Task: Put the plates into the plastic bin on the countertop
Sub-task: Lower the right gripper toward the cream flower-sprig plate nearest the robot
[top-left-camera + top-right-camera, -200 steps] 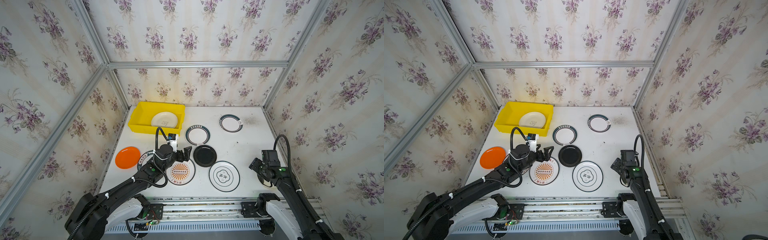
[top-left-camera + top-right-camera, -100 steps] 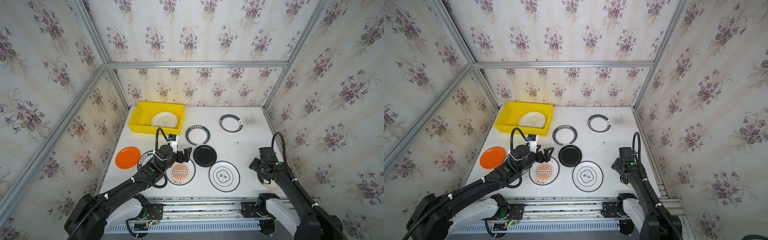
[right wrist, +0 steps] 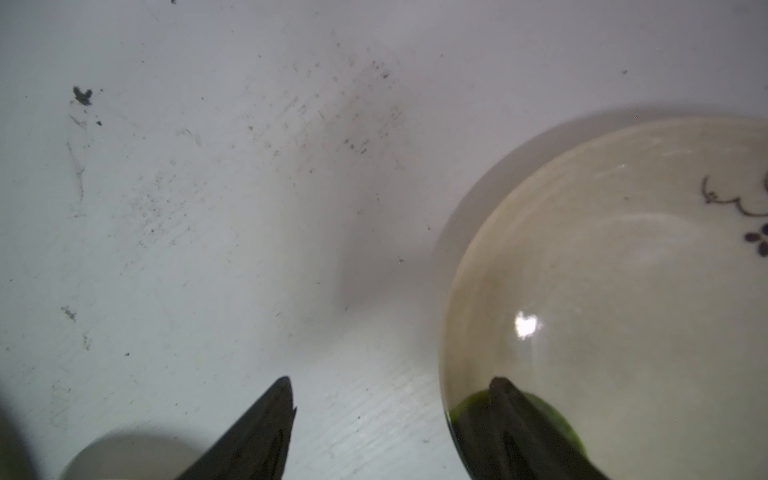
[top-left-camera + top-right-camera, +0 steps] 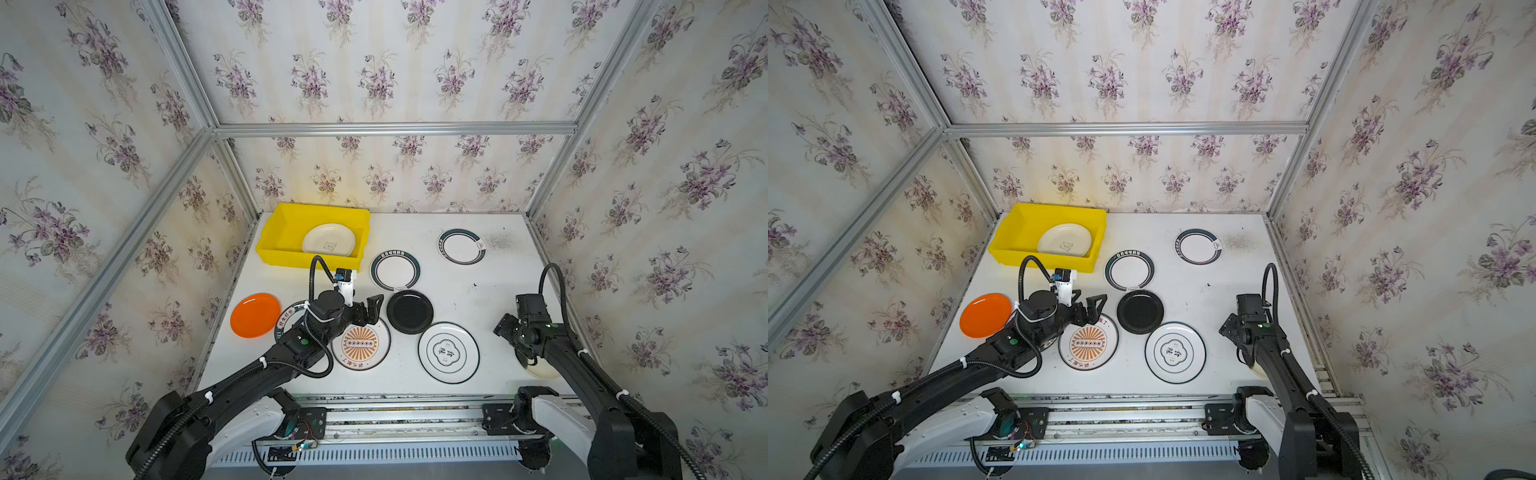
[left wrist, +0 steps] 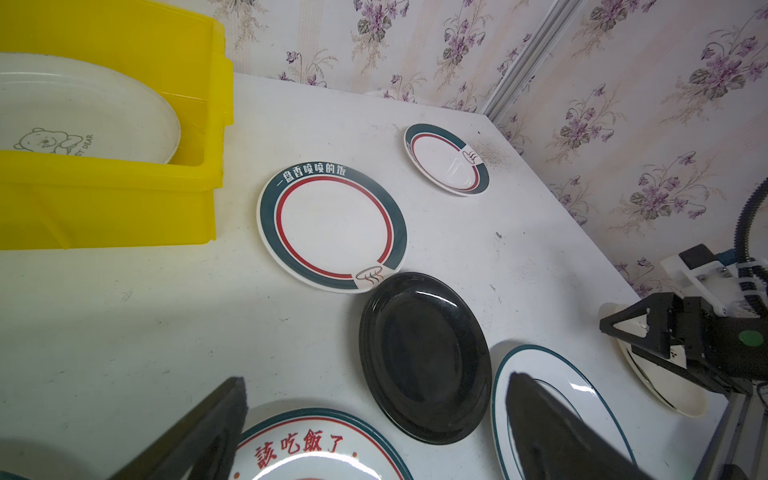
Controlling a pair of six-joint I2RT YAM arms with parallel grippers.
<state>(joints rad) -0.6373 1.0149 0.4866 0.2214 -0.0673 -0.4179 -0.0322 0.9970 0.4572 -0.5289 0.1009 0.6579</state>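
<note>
The yellow plastic bin point(image 4: 279, 237) at the back left of the countertop point(image 4: 478, 291) holds one cream plate point(image 4: 328, 240). My left gripper point(image 4: 370, 311) point(image 5: 376, 378) hangs open over the far rim of the orange-sunburst plate point(image 4: 361, 343), next to the black plate point(image 4: 409, 311). My right gripper point(image 4: 505, 332) point(image 3: 390, 380) is open and low at the front right. One finger is over the rim of a cream plate point(image 3: 623, 291) point(image 4: 540, 368), the other over bare table. Nothing is held.
An orange plate point(image 4: 254, 314) lies at the left edge, and a green-rimmed plate point(image 4: 286, 320) is half hidden under my left arm. Two green lettered plates point(image 4: 395, 270) point(image 4: 461, 246) lie farther back. A thin-rimmed white plate point(image 4: 448, 352) lies in front.
My right gripper has shifted slightly left and back over the cream plate. The left arm has hardly moved.
</note>
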